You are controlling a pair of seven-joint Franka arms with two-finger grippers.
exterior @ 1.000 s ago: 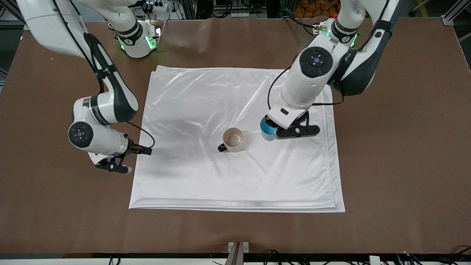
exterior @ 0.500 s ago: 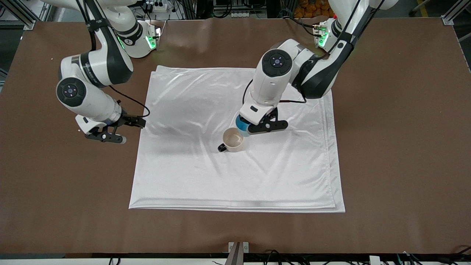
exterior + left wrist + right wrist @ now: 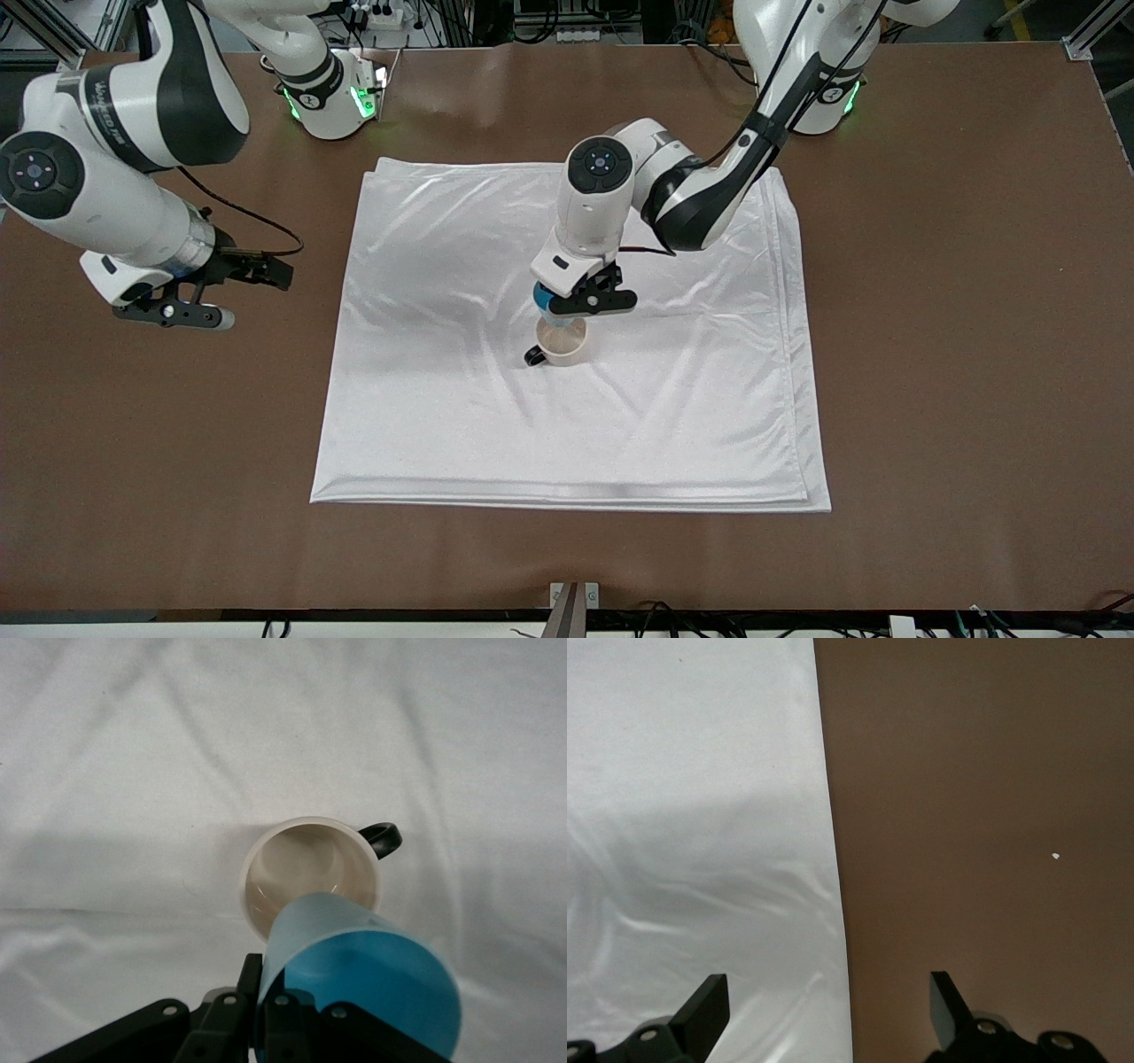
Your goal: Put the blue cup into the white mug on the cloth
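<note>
So the left gripper (image 3: 567, 299) is clamped on the small light-blue handleless tapered cup (image 3: 543, 299), holding it up in the air right over the off-white ceramic mug with the black loop handle (image 3: 562, 345). In the left wrist view the blue cup (image 3: 354, 979) is tilted, its brighter blue inside facing the camera, and its lower end overlaps the rim of the white mug (image 3: 310, 870), whose pale beige inside shows nothing in it. Can't tell from these shots whether the cup is actually touching the rim or just above it.

The mug stands upright near the middle of the big shiny white satin-like cloth (image 3: 443, 399), which lies in folded layers, a bit wrinkled, on the brown surface (image 3: 957, 354). The mug's handle points toward the right arm's end of the surface and a little toward the front camera.

The right gripper (image 3: 173, 310) is moving up and away, in the air over bare brown surface just off the cloth's edge at the right arm's end. Its wrist view shows its fingers (image 3: 704, 1005) spread wide apart with nothing between them, the cloth edge (image 3: 700, 815) running underneath, plus a tiny white speck (image 3: 1056, 856) on the brown top.
</note>
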